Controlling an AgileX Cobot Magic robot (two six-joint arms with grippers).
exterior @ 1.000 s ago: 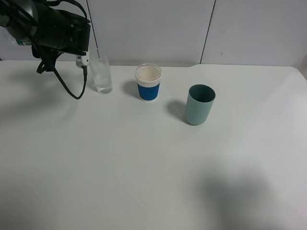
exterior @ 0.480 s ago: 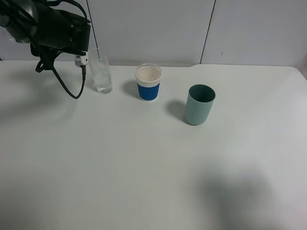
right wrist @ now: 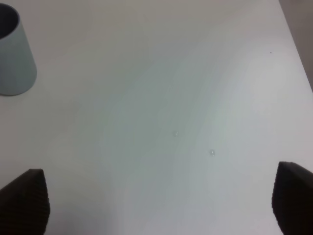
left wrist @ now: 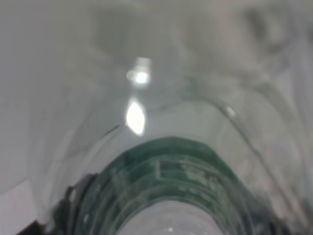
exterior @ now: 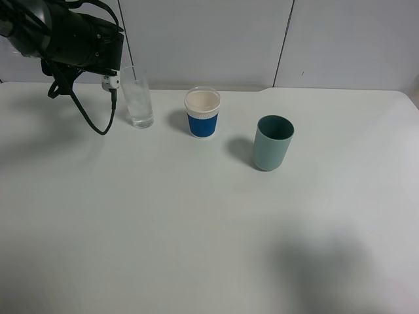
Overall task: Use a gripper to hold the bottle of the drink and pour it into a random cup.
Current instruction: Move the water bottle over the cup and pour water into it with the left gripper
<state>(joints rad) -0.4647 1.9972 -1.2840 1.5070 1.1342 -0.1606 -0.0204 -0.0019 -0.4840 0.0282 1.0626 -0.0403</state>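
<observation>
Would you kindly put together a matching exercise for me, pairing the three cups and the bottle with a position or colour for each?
Things:
1. tall clear glass
2. paper cup
3. teal-green cup
4. bottle

Descriptions:
A. right end of the row
B. dark green label
C. left end of the row
D. blue sleeve, middle of the row

Pairs: 1-C, 2-D, 3-A, 4-B.

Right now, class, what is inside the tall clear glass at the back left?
Whitish, clear contents, likely liquid, show through the glass; the level is unclear. The left arm overlaps its rim, hiding whether the bottle reaches inside.
</observation>
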